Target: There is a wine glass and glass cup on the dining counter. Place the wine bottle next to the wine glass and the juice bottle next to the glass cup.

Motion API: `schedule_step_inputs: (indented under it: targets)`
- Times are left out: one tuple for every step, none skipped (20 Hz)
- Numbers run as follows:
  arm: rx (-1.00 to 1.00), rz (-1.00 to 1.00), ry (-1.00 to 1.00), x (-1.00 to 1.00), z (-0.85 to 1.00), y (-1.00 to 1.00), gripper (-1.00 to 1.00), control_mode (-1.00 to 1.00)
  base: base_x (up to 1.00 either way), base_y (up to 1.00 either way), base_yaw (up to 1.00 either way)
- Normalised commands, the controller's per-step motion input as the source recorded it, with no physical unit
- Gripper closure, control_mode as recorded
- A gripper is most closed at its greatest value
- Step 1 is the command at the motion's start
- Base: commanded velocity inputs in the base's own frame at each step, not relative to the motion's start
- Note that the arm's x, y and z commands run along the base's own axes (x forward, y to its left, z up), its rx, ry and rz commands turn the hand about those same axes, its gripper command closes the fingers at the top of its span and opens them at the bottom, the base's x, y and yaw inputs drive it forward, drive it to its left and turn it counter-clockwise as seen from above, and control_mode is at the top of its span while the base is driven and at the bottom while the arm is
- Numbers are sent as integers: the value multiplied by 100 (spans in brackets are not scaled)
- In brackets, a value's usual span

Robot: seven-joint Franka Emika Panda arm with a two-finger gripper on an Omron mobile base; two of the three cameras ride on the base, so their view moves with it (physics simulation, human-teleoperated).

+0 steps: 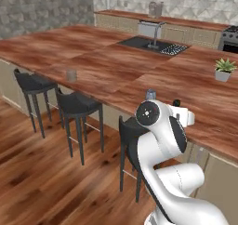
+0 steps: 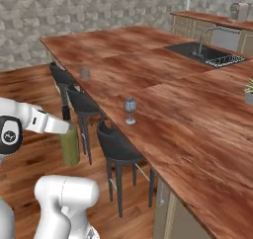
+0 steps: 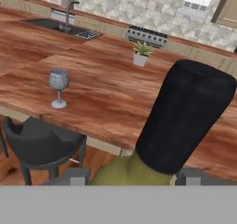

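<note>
With the tool (image 2: 68, 129) pinching the olive wine bottle (image 2: 70, 145) by its neck, upright off the surface's (image 2: 188, 114) near edge (over the stools), keep it vertical, carry it above the rim, and set it just beside the wine glass (image 2: 130, 109) without clipping it.

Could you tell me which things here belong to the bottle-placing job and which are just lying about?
Job: wine bottle, held in the gripper; wine glass; glass cup; dining counter.
Lying about: potted plant; stools; sink.
</note>
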Motion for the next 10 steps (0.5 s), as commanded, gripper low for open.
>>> schedule_step_inputs:
  targets:
    - [0, 0, 0, 0, 0, 0, 100, 100, 63, 40, -44]
    - [0, 0, 0, 0, 0, 0, 100, 100, 63, 40, -44]
    - [0, 0, 0, 0, 0, 0, 100, 100, 63, 40, -44]
    - [0, 0, 0, 0, 0, 0, 100, 100, 64, 41, -42]
    - [0, 0, 0, 0, 0, 0, 100, 100, 65, 38, -41]
    - [0, 0, 0, 0, 0, 0, 100, 100, 66, 32, -39]
    - [0, 0, 0, 0, 0, 0, 100, 100, 50, 18, -28]
    - [0, 0, 0, 0, 0, 0, 100, 100, 43, 12, -29]
    - [0, 0, 0, 0, 0, 0, 100, 100, 28, 4, -36]
    - [0, 0, 0, 0, 0, 0, 100, 100, 29, 0, -42]
